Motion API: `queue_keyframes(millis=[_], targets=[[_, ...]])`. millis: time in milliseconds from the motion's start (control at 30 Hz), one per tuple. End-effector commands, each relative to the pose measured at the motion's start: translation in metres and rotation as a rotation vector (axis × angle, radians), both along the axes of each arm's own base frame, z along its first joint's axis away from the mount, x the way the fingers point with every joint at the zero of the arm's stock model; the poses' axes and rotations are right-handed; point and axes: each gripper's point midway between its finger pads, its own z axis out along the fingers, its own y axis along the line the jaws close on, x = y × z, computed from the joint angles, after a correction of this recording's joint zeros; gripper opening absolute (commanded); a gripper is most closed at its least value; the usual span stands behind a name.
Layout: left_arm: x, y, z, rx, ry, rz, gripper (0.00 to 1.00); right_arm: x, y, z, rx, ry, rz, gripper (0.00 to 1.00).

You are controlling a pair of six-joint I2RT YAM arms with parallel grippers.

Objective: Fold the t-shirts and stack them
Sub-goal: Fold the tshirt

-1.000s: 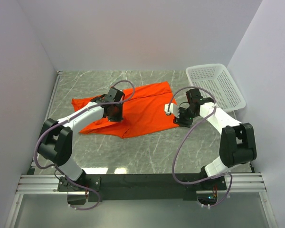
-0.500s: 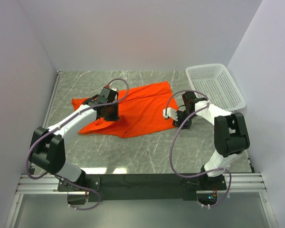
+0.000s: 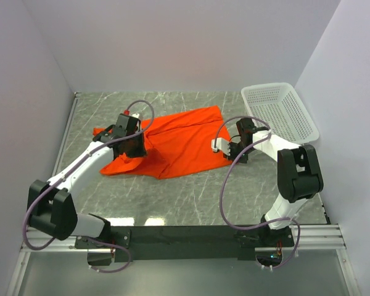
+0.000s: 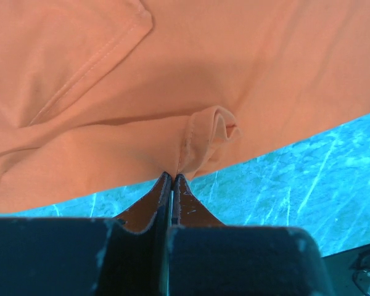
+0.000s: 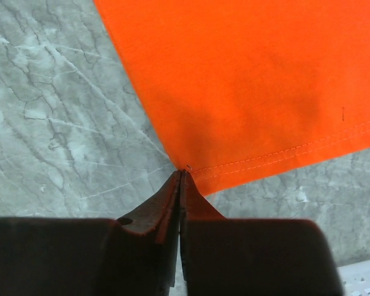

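One bright orange-red t-shirt (image 3: 179,145) lies spread and partly rumpled on the marble table. My left gripper (image 3: 135,147) sits over its left part. In the left wrist view the left gripper (image 4: 172,176) is shut, pinching a small raised fold at the edge of the t-shirt (image 4: 172,92). My right gripper (image 3: 232,158) is at the shirt's near right corner. In the right wrist view the right gripper (image 5: 182,172) has its jaws together on the very corner of the t-shirt (image 5: 265,80), right where the stitched hem ends.
A white mesh basket (image 3: 280,111) stands at the back right, and its rim (image 5: 365,279) shows just right of my right gripper. Grey walls close in the table on the left, back and right. Bare marble (image 3: 191,197) lies between the shirt and the arm bases.
My right gripper's jaws have closed on the hem corner. My left gripper has moved left and slightly back, dragging the pinched cloth with it.
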Motion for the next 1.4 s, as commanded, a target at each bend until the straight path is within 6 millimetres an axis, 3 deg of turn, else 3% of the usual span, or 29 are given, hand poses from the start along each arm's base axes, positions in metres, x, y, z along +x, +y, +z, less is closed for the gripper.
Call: queue_keyframes(millis=[0, 167, 433, 633, 733, 767, 933, 1200, 1367], targets=[[-0.006, 0.001, 0.018, -0.058, -0.039, -0.009, 0.02, 0.015, 0.000, 0.025, 0.055, -0.077, -0.032, 0.01], [-0.014, 0.006, 0.027, -0.086, -0.052, 0.002, 0.02, 0.019, -0.004, 0.047, 0.103, -0.110, -0.068, 0.00], [-0.024, 0.016, 0.044, -0.095, -0.086, 0.018, 0.01, 0.013, 0.000, 0.065, 0.141, -0.059, -0.074, 0.00], [-0.028, 0.017, 0.053, -0.121, -0.104, 0.021, 0.01, 0.007, 0.000, 0.042, 0.123, -0.022, -0.053, 0.01], [-0.028, 0.017, 0.050, -0.121, -0.097, 0.020, 0.01, 0.003, 0.000, 0.027, 0.091, -0.021, -0.034, 0.14], [-0.029, 0.016, 0.048, -0.125, -0.091, 0.017, 0.01, 0.003, 0.000, 0.024, 0.083, -0.021, -0.030, 0.31], [-0.027, 0.015, 0.049, -0.134, -0.094, 0.016, 0.01, 0.000, 0.002, 0.009, 0.044, -0.006, -0.018, 0.35], [-0.027, 0.018, 0.047, -0.134, -0.093, 0.021, 0.01, 0.005, -0.001, -0.011, -0.034, -0.024, -0.034, 0.31], [-0.025, 0.024, 0.051, -0.131, -0.107, 0.033, 0.01, 0.005, 0.001, -0.009, -0.025, -0.022, -0.044, 0.05]])
